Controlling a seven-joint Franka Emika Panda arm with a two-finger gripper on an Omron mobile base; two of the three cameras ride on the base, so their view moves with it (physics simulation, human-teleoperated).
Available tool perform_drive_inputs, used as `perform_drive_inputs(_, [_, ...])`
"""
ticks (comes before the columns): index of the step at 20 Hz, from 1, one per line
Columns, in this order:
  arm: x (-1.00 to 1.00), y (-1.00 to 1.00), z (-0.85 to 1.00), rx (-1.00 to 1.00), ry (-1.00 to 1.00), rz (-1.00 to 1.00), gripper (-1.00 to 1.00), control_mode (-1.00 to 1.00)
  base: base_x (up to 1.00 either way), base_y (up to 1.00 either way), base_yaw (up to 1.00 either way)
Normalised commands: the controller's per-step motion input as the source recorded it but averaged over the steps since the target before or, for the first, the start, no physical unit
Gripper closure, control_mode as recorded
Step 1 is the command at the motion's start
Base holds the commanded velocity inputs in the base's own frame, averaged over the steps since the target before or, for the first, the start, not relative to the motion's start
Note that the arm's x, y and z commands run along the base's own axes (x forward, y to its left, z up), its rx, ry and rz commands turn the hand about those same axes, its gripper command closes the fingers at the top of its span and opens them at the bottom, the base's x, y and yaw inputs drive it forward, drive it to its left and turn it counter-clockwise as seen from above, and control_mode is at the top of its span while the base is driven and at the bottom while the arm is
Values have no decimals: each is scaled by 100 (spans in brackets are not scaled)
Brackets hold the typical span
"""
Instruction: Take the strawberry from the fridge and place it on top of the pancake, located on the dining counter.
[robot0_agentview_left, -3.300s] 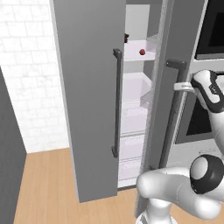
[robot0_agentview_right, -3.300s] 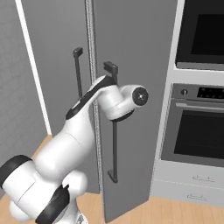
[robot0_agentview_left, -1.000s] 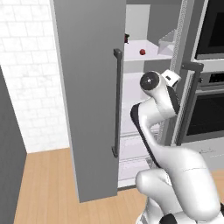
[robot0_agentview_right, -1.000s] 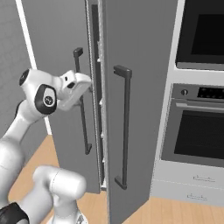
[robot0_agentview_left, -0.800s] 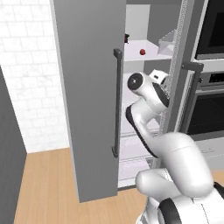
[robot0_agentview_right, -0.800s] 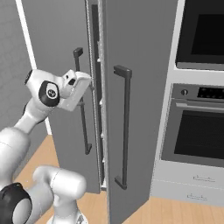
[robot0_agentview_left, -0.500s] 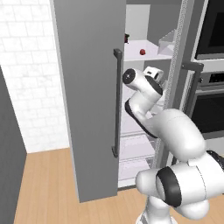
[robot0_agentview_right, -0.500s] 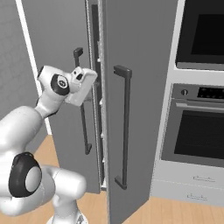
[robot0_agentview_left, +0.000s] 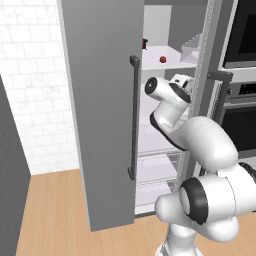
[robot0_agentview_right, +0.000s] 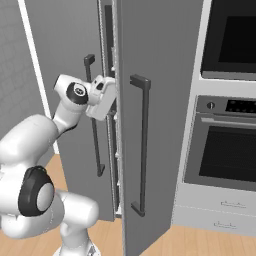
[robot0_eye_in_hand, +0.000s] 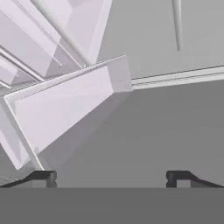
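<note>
The fridge (robot0_agentview_left: 100, 100) stands with its right door partly open; in the right base view its right door (robot0_agentview_right: 160, 100) faces me. The strawberry (robot0_agentview_left: 163, 59) is a tiny red dot on an upper white shelf. My gripper (robot0_agentview_left: 182, 80) reaches into the opening, a little below that shelf and to the strawberry's right. In the hand view the gripper (robot0_eye_in_hand: 110, 177) is open, its fingertips (robot0_eye_in_hand: 43, 177) wide apart with nothing between them, facing white shelves and a grey inner wall. From the right base view the hand (robot0_agentview_right: 102, 97) slips into the gap between the doors. Pancake and dining counter are out of view.
A darker red item (robot0_agentview_left: 145, 43) sits at the shelf's back left, a clear bin (robot0_agentview_left: 192, 47) at its right. The black-fronted wall oven (robot0_agentview_right: 230, 150) adjoins the fridge on the right. White drawers (robot0_agentview_left: 160, 165) fill the lower fridge. A brick wall (robot0_agentview_left: 30, 75) and wood floor (robot0_agentview_left: 50, 215) lie left.
The arm has swung from the right door's handle leftward, and the hand has risen into the fridge opening toward the strawberry's shelf. The jaws stayed open.
</note>
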Motion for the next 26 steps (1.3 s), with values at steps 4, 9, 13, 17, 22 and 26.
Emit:
perform_drive_inputs(4, [-41,-52,0,-8,0,-11,-100,-100,0,0,0])
perform_drive_inputs(9, [-67,-69,0,-2,0,-15,-100,-100,0,0,0])
perform_drive_inputs(13, [-67,-82,7,0,0,-16,-100,-100,0,0,0])
perform_drive_inputs(17, [-16,-100,8,0,0,-5,-100,-100,0,0,0])
perform_drive_inputs(22, [-2,-96,0,5,-11,0,-100,-100,0,0,0])
perform_drive_inputs(26, [0,-51,0,8,-3,5,-100,-100,0,0,0])
